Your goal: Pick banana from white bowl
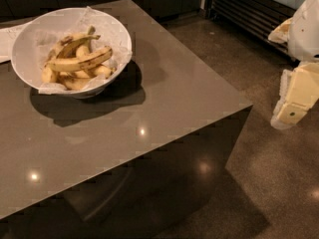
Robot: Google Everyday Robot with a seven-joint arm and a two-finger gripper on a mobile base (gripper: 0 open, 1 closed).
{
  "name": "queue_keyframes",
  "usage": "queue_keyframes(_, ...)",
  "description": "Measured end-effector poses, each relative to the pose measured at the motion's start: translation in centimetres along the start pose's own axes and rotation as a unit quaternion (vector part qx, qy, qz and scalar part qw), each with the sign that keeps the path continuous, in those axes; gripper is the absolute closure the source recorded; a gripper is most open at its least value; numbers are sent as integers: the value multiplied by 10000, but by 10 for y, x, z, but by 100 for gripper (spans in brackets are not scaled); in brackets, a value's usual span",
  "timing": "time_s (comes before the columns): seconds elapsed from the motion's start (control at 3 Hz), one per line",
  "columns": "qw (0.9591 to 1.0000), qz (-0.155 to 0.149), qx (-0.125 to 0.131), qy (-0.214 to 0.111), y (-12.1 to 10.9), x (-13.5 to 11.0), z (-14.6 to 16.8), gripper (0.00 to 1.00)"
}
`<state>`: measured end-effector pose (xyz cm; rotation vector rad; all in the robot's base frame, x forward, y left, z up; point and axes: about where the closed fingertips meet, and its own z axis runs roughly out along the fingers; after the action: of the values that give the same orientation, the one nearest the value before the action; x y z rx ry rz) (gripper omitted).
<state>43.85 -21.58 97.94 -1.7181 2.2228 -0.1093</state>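
The banana [82, 61] is lying in the white bowl [27, 44], the end effector [294, 103] hanging well apart from it, its grip open.

Dim, warm light falls from above and somewhat behind the white bowl [22, 54], the brightest thing in view, with its inner wall nearly washed out. The bowl throws a dark, soft-edged shadow onto the glossy table [164, 98] just in front of it and to its right. Small round glints of lamps dot the tabletop well in front of the bowl. The gripper [291, 114], far right of the bowl over the dull brown floor [279, 193], is lit pale yellow. Behind the bowl the background sinks to near black
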Motion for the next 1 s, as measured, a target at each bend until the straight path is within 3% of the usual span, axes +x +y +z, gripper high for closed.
queue_keyframes(0.33, 10000, 27, 27, 21, -5, -8, -5, 0)
queue_keyframes(0.67, 10000, 10, 27, 72, -19, -31, -10, 0)
queue_keyframes(1.0, 9996, -206, -87, 144, -32, -64, -7, 0)
